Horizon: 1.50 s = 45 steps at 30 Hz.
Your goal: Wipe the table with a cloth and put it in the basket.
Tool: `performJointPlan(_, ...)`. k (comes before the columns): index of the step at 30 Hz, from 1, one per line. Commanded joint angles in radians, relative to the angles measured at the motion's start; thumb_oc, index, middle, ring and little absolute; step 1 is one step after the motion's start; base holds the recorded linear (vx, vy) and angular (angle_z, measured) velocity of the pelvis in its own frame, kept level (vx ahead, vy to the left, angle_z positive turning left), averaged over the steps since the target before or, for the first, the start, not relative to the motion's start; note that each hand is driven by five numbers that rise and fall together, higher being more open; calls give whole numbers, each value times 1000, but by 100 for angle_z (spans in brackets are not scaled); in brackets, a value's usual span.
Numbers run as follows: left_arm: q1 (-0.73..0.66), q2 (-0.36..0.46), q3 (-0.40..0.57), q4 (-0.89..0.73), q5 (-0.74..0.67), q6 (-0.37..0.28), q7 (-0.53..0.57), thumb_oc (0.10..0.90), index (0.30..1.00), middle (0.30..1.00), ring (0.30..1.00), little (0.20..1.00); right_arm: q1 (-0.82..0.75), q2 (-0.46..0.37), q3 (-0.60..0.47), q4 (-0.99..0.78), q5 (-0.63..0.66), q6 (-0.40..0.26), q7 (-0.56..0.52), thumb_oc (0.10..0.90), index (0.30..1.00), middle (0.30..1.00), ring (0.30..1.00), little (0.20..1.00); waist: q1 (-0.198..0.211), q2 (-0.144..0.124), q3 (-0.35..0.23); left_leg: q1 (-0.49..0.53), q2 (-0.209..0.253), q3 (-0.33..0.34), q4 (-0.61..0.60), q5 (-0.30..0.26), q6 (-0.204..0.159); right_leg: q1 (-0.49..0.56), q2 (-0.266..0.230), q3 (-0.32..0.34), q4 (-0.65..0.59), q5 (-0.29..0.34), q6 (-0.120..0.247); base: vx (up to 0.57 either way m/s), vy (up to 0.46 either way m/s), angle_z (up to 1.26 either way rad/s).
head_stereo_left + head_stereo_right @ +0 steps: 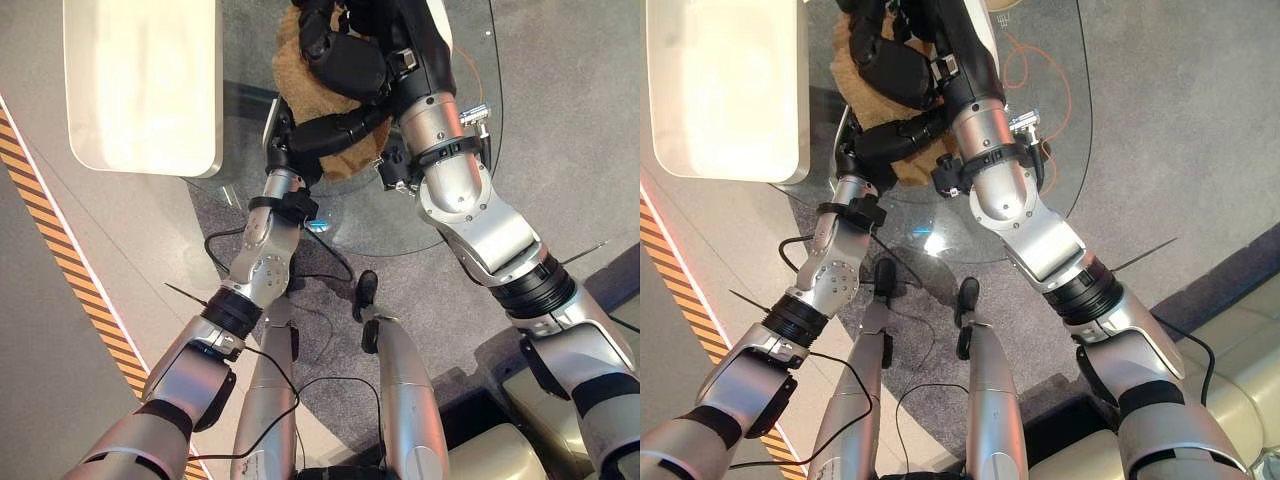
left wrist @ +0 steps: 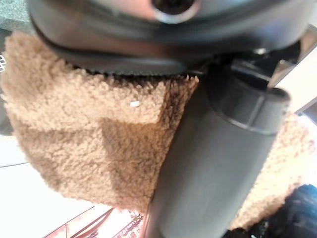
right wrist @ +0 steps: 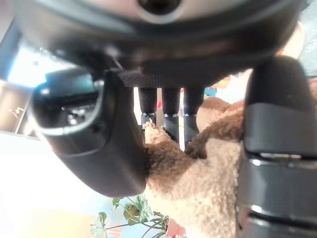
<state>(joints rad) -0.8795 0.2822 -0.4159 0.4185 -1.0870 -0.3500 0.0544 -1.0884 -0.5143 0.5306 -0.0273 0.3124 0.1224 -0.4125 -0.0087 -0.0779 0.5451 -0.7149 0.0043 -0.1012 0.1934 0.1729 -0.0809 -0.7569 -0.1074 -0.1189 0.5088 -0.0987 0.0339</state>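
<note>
A brown fluffy cloth (image 1: 352,160) is held bunched above the round glass table (image 1: 385,225). Both dark hands are at it. My left hand (image 1: 335,128) reaches across the cloth's near part with its fingers stretched out flat. Its wrist view shows the thumb (image 2: 218,148) lying over the cloth (image 2: 89,134). My right hand (image 1: 345,62) sits on the far part. In its wrist view the cloth (image 3: 198,193) bulges up between the thumb (image 3: 275,129) and the fingers (image 3: 171,111), which pinch it.
A cream-white slab with rounded corners (image 1: 150,80) stands beside the table at the upper left. An orange cable (image 1: 1040,70) shows through the glass. Orange-and-black floor tape (image 1: 60,260) runs along the left, and a beige seat (image 1: 1230,390) sits at the lower right.
</note>
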Motion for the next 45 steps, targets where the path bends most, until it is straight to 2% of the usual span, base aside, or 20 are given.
performJointPlan(1, -65, -66, 10, -141, 11, -61, -92, 100, 300, 300, 300, 200, -250, 28, -84, -158, -45, -110, -5, 100, 300, 300, 300, 200, 5, -36, -25, 60, -58, 128, 93, -131, 70, 106, 97, 15, -219, 125, -4, 0, 0, 0)
performJointPlan(4, -69, -63, 9, -136, 21, -63, -88, 100, 300, 300, 300, 200, -253, 28, -82, -152, -42, -105, -4, 100, 300, 300, 300, 200, 5, -36, -25, 61, -58, 128, 91, -130, 70, 107, 98, 14, -221, 126, -4, 0, 0, 0)
performJointPlan(5, -71, -61, 8, -135, 18, -64, -87, 100, 300, 300, 300, 200, -254, 26, -81, -149, -38, -104, -5, 344, 509, 509, 509, 444, 6, -36, -25, 62, -58, 128, 90, -130, 70, 109, 98, 14, -223, 127, -4, 0, 0, 0)
performJointPlan(6, -72, -62, 8, -133, 19, -65, -87, 100, 300, 300, 300, 200, -254, 27, -81, -146, -41, -102, -10, 701, 815, 815, 815, 801, 6, -36, -25, 61, -58, 128, 91, -131, 70, 107, 97, 14, -222, 126, -4, 0, 0, 0)
performJointPlan(7, -71, -64, 9, -135, 23, -64, -87, 100, 300, 300, 300, 200, -252, 27, -82, -146, -41, -100, -13, 800, 900, 900, 900, 900, 6, -36, -25, 58, -58, 128, 92, -131, 70, 105, 97, 13, -221, 126, -4, 0, 0, 0)
performJointPlan(26, -70, -40, 12, -136, 18, -55, -97, 100, 300, 300, 300, 200, -290, -16, -67, -100, -83, -45, -28, 800, 900, 900, 900, 900, 10, -50, -25, 53, -56, 124, 103, -136, 70, 106, 98, 12, -224, 133, -3, 0, 0, 0)
performJointPlan(45, -65, -25, 10, -136, 12, -43, -103, 100, 300, 300, 300, 200, -308, -39, -58, -58, -49, -44, -38, 800, 900, 900, 900, 900, 17, -70, -25, 51, -51, 117, 110, -144, 70, 113, 102, 7, -224, 132, -4, 0, 0, 0)
